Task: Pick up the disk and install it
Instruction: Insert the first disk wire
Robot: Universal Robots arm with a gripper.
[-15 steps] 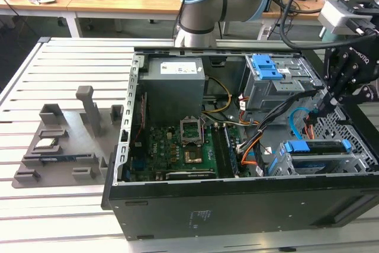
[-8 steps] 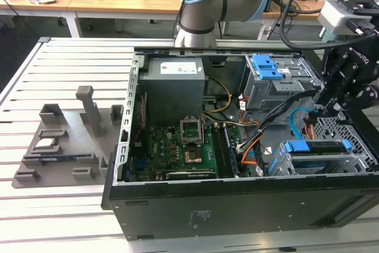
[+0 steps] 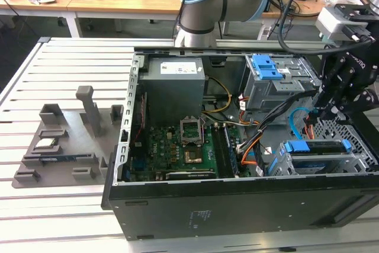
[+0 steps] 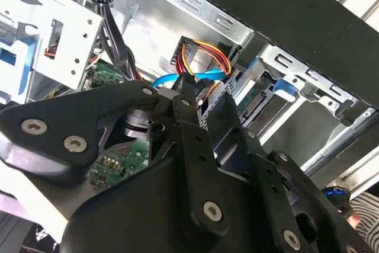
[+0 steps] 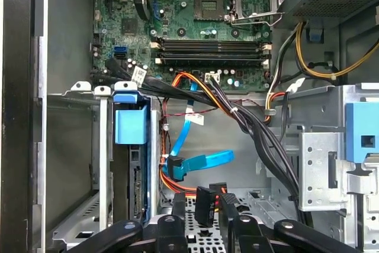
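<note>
Setting: grey slatted desk (image 3: 35, 217) in a workshop, with cluttered wooden benches behind.

Exterior view:
- Computer case (image 3: 237, 211), black, lying open side up.
- Motherboard (image 3: 177, 149), beside the grey power supply box (image 3: 174, 84).
- Moulded grey fixture tray (image 3: 65, 140), on the desk at the exterior view's left, well apart from the case.
- The disk (image 3: 312, 146), blue-framed, sitting in the lower drive cage at the exterior view's right.
- Pincer (image 3: 327, 109), hanging just above that cage, near the orange and blue cables.

Second wrist view:
- Pincer (image 4: 201, 96), fingers a narrow gap apart, nothing between them. Coloured wire bundle (image 4: 201, 57) beyond the tips.

First wrist view:
- The disk (image 5: 131, 128), seen edge-on, standing in its cage.
- Loose blue data cable (image 5: 204, 161), close beside it.
- Pincer (image 5: 202, 220), empty, over the perforated case floor.

Step, as judged: the disk appears already placed in its bay, and the work stands at seating or release. Whether it is fully latched cannot be told. Any further move calls for keeping clear of the cable tangle and pressing squarely along the cage rails.
</note>
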